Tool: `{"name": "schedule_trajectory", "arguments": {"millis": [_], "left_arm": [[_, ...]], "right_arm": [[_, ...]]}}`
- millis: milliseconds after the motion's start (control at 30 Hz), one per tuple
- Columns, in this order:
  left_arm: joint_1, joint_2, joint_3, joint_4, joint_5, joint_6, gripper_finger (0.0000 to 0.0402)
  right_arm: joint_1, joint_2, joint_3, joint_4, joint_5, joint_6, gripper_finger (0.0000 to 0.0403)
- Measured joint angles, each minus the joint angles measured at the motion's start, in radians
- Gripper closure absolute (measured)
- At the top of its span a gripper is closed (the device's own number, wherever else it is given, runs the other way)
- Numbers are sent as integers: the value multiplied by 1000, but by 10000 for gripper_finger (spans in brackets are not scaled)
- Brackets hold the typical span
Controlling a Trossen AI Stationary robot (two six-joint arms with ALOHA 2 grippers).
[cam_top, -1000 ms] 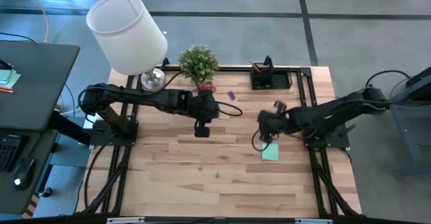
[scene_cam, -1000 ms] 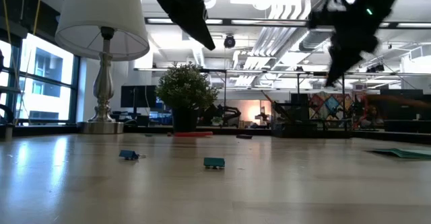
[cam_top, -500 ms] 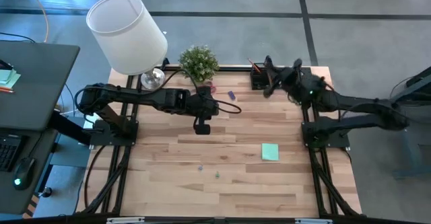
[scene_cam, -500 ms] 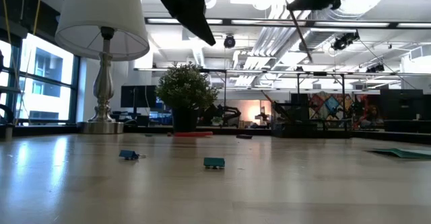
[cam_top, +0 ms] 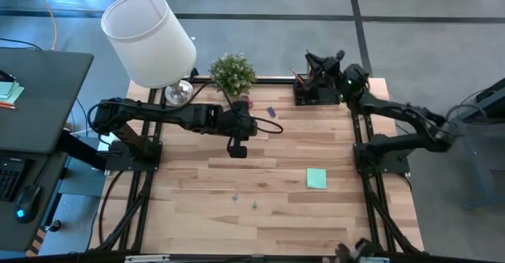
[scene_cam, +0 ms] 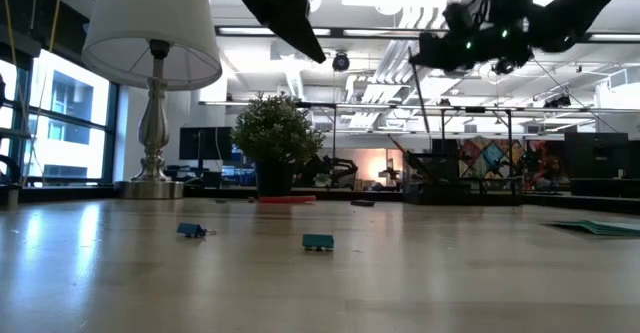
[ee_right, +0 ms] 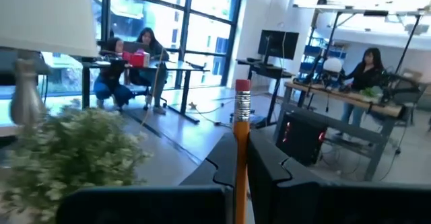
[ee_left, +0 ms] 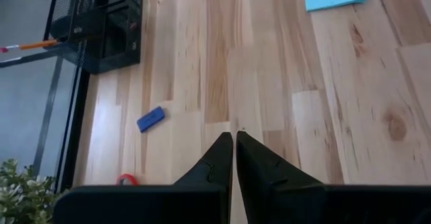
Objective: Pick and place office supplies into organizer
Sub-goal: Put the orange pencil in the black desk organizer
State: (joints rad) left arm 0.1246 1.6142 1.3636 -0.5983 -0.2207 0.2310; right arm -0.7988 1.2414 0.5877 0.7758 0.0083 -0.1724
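My right gripper [cam_top: 314, 65] hovers over the black organizer [cam_top: 317, 94] at the table's far edge, shut on an orange pencil [ee_right: 240, 150]. In the low view that pencil [scene_cam: 422, 113] hangs well above the table. Another orange pencil [ee_left: 30, 46] sticks out of the organizer [ee_left: 101, 32]. My left gripper [cam_top: 237, 149] is shut and hangs over the table's middle, touching nothing [ee_left: 234, 138]. Lying flat on the table are the mint sticky-note pad [cam_top: 316, 178], the purple piece [cam_top: 271, 111] and the red scissors handle [cam_top: 241, 103] beside the plant. My right gripper pinches the orange pencil between its two fingers, on the shaft a little below the eraser end [ee_right: 242, 89]. The fingers come level from the table's right and lie across the pencil. It stands roughly upright, eraser up, lifted clear of everything.
A potted plant [cam_top: 233, 74] and a lamp [cam_top: 150, 38] stand at the far left of the table. Two small clips [cam_top: 235, 197] [cam_top: 255, 205] lie near the middle front. Black frame rails run along the table's edges. People sit at desks in the room beyond.
My right gripper has swung from above the table's middle, near the sticky-note pad, to the far edge over the organizer, carrying the pencil and turning level toward the left. The pencil now stands nearly upright instead of slanting.
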Motion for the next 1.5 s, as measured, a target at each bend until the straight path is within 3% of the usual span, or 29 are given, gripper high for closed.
{"name": "schedule_trajectory", "arguments": {"millis": [300,567,1033,1267,1367,1500], "left_arm": [[0,0,0,8,1,4,394],[0,0,0,9,3,8,394],[0,1,0,-2,4,-3,394],[0,1,0,-4,4,-4,394],[0,1,0,-3,3,-4,394],[0,1,0,6,3,-4,394]], "right_arm": [[-120,242,0,209,-100,39,401],[-156,337,0,207,-177,87,394],[-137,337,0,-18,-184,86,298],[-122,237,0,-72,-256,77,269],[-102,203,0,-100,-195,17,269],[-98,212,8,-9,-78,-53,278]]}}
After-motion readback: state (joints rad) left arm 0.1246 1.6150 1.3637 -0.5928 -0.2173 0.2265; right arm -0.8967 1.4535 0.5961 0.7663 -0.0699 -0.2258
